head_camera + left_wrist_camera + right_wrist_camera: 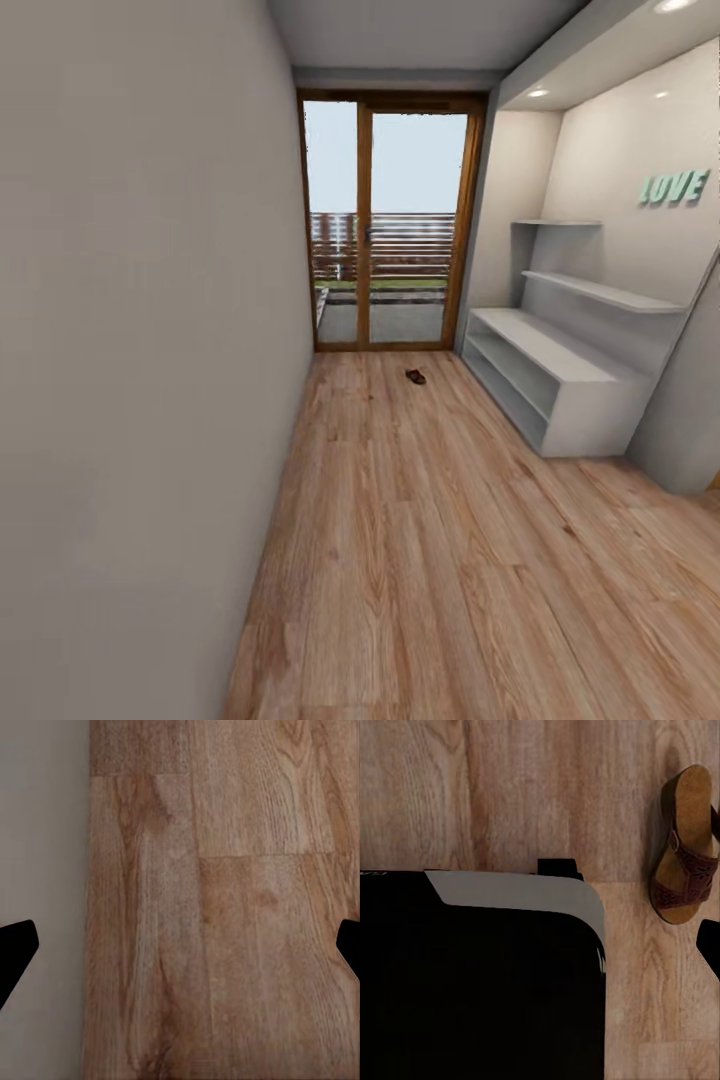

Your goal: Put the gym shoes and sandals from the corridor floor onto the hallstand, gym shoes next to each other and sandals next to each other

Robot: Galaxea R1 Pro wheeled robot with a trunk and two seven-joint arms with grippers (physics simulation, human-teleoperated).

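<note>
From my station I log the corridor floor [420, 560] running to the glass door [390, 225], the hallstand [560, 385] standing bare along its right wall, one sandal [415, 376] lying far ahead near the door, another sandal [686, 847] lying sole-down beside my black base [480, 982], and the left gripper [180, 945] spread wide and empty, while how far the right gripper [712, 945] is open I cannot tell.

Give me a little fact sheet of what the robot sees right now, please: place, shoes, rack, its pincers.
place: corridor with wood plank floor, glass door at the far end
shoe far off: one small dark shoe on the floor near the door
shoe close by: a brown sandal lying on the floor, sole down
rack: grey hallstand by the right wall, shelves bare
left pincer: open, nothing held
right pincer: cannot tell
</note>
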